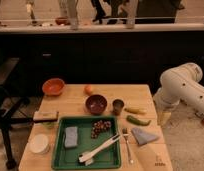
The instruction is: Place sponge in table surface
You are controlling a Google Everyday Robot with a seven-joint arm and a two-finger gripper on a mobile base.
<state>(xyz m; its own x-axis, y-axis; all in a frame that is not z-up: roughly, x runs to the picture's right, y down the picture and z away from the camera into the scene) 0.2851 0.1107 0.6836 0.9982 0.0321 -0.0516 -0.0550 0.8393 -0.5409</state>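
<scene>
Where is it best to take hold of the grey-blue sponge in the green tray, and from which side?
Probably across the two long sides of the small grey-blue rectangular sponge, from straight above: it lies flat in the left part of the green plastic tray, whose raised rim blocks a sideways approach. The pincer hangs beside the wooden table's right edge.

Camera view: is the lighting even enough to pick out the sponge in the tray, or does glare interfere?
Camera view: warm, dim light on the table surface, dark wall behind, bright strip along the top; no glare on the green tray, where the sponge shows grey-blue; the pincer hangs pale beside the table's right edge.
</scene>
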